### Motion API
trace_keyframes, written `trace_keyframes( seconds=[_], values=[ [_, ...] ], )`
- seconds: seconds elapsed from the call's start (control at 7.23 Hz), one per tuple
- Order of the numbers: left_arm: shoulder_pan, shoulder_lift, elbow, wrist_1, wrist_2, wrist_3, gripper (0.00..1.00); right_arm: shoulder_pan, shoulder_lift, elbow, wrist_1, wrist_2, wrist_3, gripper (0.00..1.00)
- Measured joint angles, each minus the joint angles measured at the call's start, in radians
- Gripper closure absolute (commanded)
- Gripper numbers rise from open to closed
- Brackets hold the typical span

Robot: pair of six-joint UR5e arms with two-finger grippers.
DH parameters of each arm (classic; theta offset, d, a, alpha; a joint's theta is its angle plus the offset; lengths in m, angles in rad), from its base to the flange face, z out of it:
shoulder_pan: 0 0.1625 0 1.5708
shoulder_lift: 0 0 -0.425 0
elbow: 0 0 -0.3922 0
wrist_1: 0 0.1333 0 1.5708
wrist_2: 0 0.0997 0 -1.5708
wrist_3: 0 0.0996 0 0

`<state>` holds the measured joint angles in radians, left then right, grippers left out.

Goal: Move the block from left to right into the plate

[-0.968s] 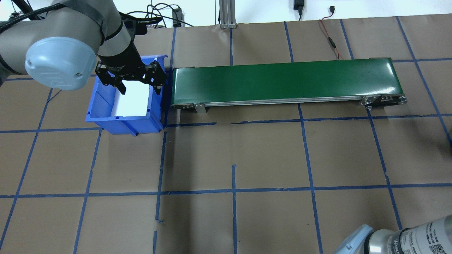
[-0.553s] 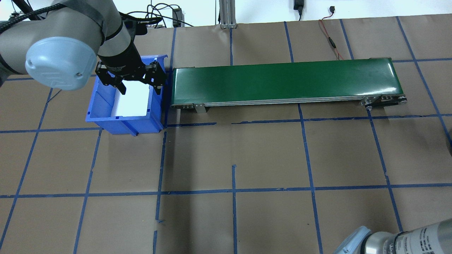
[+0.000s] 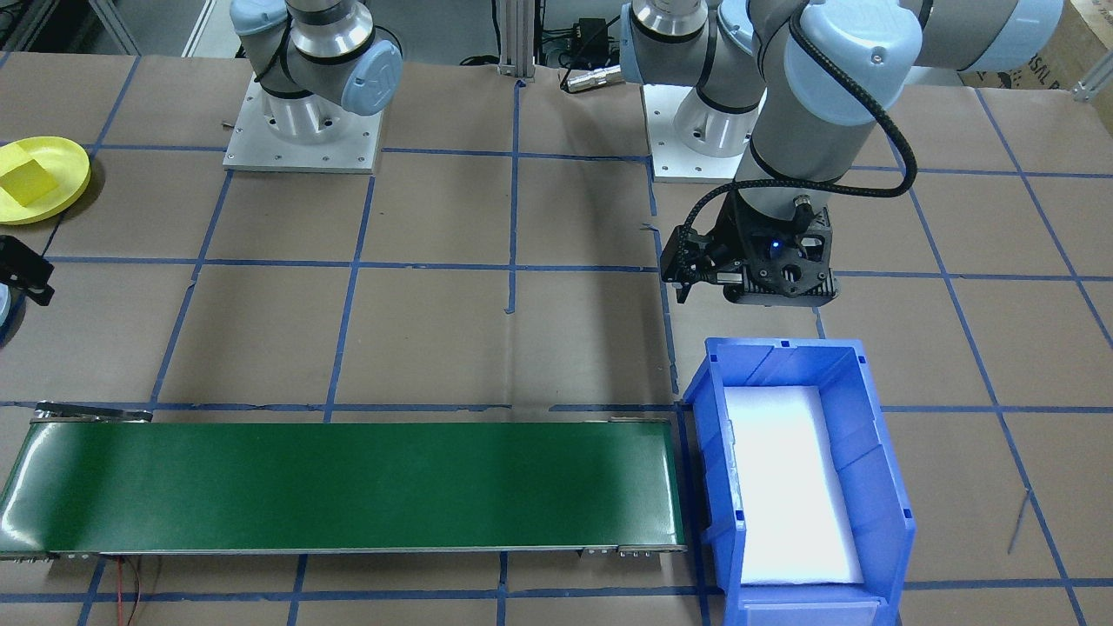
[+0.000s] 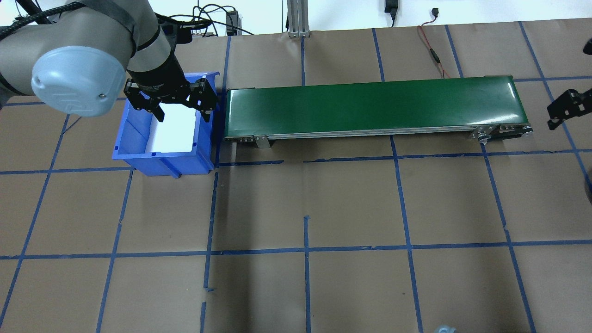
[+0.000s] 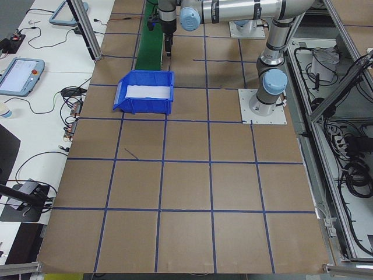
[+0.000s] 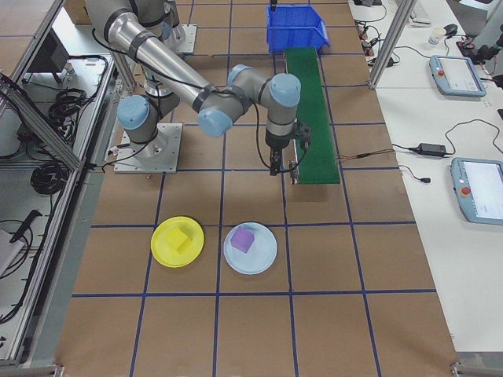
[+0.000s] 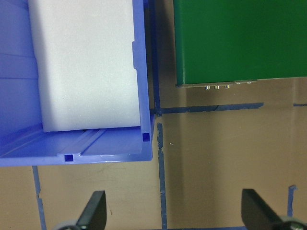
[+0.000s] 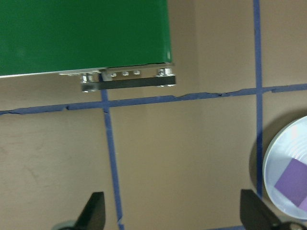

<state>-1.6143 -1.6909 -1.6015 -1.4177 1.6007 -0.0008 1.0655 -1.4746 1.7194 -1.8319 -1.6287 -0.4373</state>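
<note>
A purple block [image 6: 242,239] lies on a pale blue plate [image 6: 264,253], and the right wrist view catches that purple block [image 8: 293,182] and plate [image 8: 280,160] at its lower right. A yellow block [image 6: 179,239] rests on a yellow plate [image 6: 161,248] beside it. My right gripper [image 8: 172,218] hangs open and empty near the right end of the green conveyor [image 4: 374,106], just inside the overhead view's right edge [image 4: 566,108]. My left gripper [image 4: 181,113] is open and empty over the table just in front of the blue bin [image 4: 162,161]. I see no block in the bin.
White foam [image 3: 787,487] lines the blue bin [image 3: 878,461], which stands against the conveyor's [image 3: 339,487] left end. The belt carries nothing. Blue tape lines grid the brown table. Cables lie along the table's far edge. Both arm bases stand on the robot's side.
My right arm has swung from the overhead view's bottom right corner to its right edge, beside the conveyor's end. The left gripper has stayed where it was.
</note>
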Motion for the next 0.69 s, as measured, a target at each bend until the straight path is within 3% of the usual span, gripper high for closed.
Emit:
trace_keyframes(
  seconds=[0.14,0.69],
  values=[
    [0.0,0.007,0.014,-0.003,0.0,0.002,0.0,0.084,-0.027,-0.037,0.059,0.002,0.08,0.0],
    [-0.008,0.027,0.059,-0.031,-0.003,0.0,0.0,0.481,-0.036,-0.189,0.149,0.041,0.408,0.0]
  ],
)
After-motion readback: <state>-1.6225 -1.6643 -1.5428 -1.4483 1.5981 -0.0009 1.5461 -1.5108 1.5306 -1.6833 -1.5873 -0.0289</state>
